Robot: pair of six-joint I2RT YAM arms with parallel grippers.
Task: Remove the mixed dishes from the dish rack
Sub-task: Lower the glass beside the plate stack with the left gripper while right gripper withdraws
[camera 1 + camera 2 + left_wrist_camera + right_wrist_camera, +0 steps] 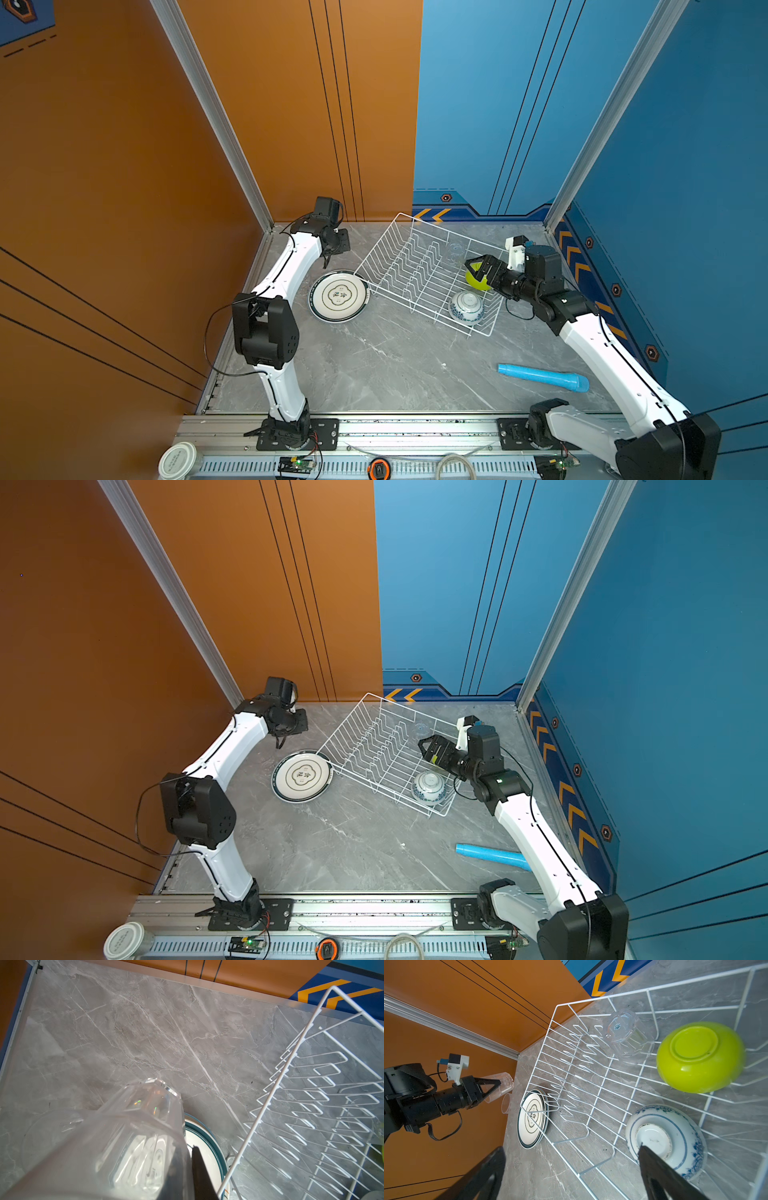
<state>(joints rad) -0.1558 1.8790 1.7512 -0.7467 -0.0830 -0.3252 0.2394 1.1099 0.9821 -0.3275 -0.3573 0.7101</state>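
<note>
The left fingers [496, 1082] clench a clear glass cup [143, 1126] above the grey marble worktop [395, 365], likely to join a second cup [506, 1103] there; past the dark-rimmed white plate [338, 296], the white wire dish rack [411, 270] holds a lime-green bowl [695, 1057], right fingers [654, 1167] spread open near it.

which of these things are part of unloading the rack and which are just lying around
Job in hand: dish rack, lime-green bowl, patterned bowl, glass cup in rack, held glass cup, dark-rimmed plate.
Lying about: light blue tube, white round lid.
</note>
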